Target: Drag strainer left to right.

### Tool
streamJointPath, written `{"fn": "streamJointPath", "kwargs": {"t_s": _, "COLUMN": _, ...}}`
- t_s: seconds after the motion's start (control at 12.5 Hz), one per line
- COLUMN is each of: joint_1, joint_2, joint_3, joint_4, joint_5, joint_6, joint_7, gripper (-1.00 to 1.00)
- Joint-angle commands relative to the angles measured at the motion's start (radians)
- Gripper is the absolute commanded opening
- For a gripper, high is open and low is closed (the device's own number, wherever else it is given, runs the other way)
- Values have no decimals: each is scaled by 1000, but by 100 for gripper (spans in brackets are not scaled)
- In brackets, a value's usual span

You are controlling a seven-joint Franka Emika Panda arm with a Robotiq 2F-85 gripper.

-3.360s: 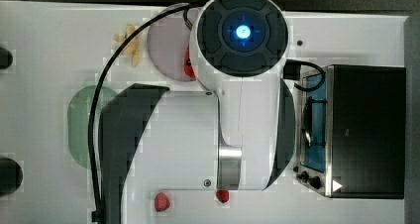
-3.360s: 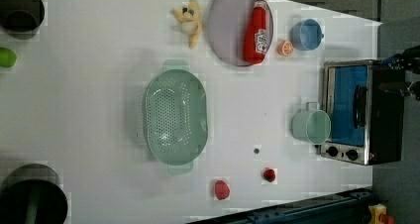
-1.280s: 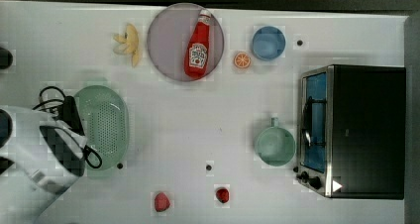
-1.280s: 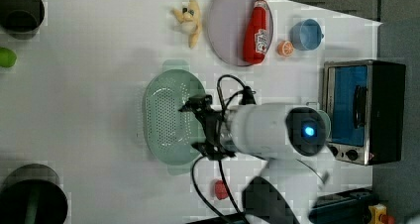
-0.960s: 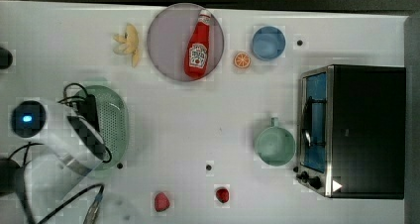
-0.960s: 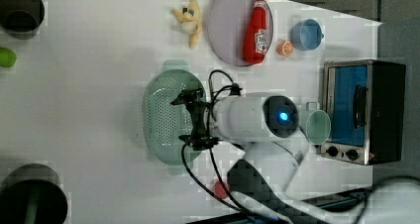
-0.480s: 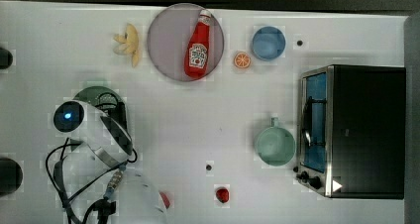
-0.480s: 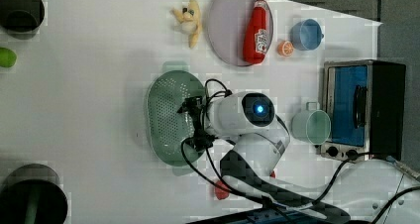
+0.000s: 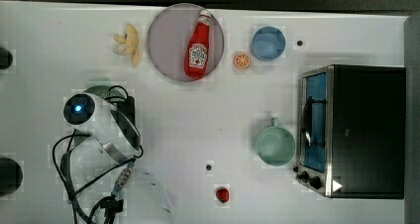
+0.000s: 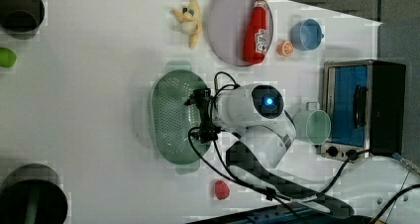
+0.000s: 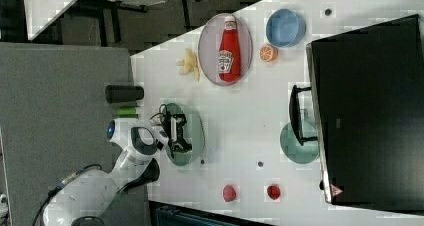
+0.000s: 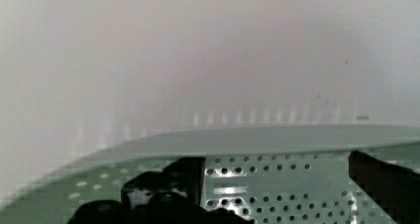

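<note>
Strainer check, jaws wide open

Table (image 9: pixel 208 120) first: your strainer (image 10: pixel 171 117) sits toward the top view's left. Your gripper (image 10: pixel 198 116) hangs spread wide inside its bowl, with nothing pinched between those fingers (image 12: pixel 163 189).

The arm (image 10: pixel 257 120) is glossy white with dark grey joint bands and a round blue light on its wrist. Black cables loop along it to a black gripper (image 10: pixel 200 116).
</note>
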Motion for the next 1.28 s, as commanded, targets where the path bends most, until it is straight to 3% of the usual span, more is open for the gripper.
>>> {"fn": "streamJointPath", "kwargs": {"t_s": 0.08, "joint_1": -30, "joint_2": -69, "joint_3": -15, "joint_4": -16, "joint_5": -8, "joint_6": 19, "joint_7": 43, "gripper": 100}}
{"fn": "streamJointPath", "kwargs": {"t_s": 1.28, "joint_1": -154, "joint_2": -170, "joint_3": -76, "joint_4": -167, "joint_5": -8, "joint_6": 41, "joint_7": -134, "gripper": 100}}
